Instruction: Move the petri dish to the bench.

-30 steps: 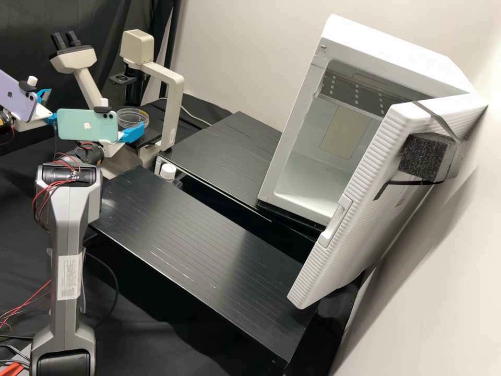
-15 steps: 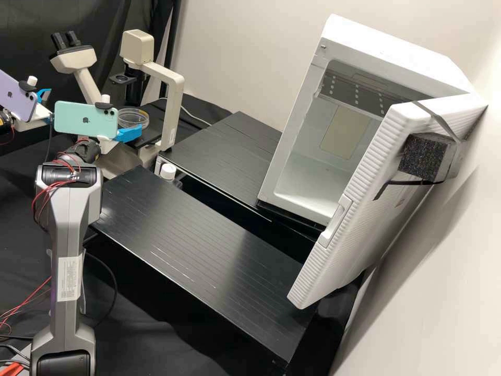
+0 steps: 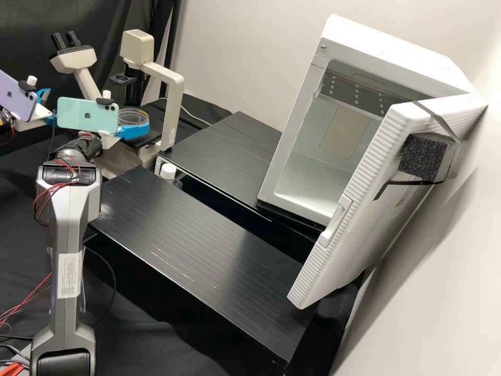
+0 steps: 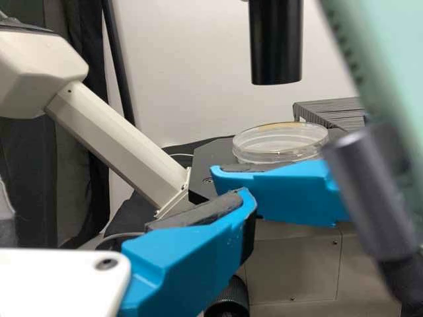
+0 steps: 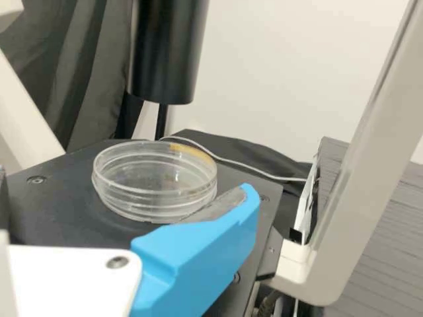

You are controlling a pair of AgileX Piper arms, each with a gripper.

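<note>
Moved since the earlier high frames: my right gripper [image 3: 131,130], now further in toward the petri dish [image 5: 155,181], its visible blue finger lying along the dish's near side; the dish has kept its place. Dish is flat on the black stage [image 5: 49,208] of the microscope [image 3: 176,104], below the black tube [image 5: 166,53], set in from the stage edges and beside the pale upright. Right hand state: spread, nothing grasped. In the right wrist view the grey pad [image 5: 221,203] is bare and overlaps the dish's lower rim; whether it touches, I cannot tell. My left gripper [image 3: 48,107] is also spread and holds nothing, well apart from the dish; in the left wrist view its finger [image 4: 192,257] is in the foreground, before the microscope. Surroundings: a near black platform [image 3: 209,245] and a far black platform [image 3: 224,156], with a white-capped bottle [image 3: 168,171] between them, by the near platform's corner nearest the microscope. White cabinet [image 3: 386,49] stands at the far platform's other end, its door [image 3: 365,198] open, a dark foam block [image 3: 425,156] strapped to the door.
</note>
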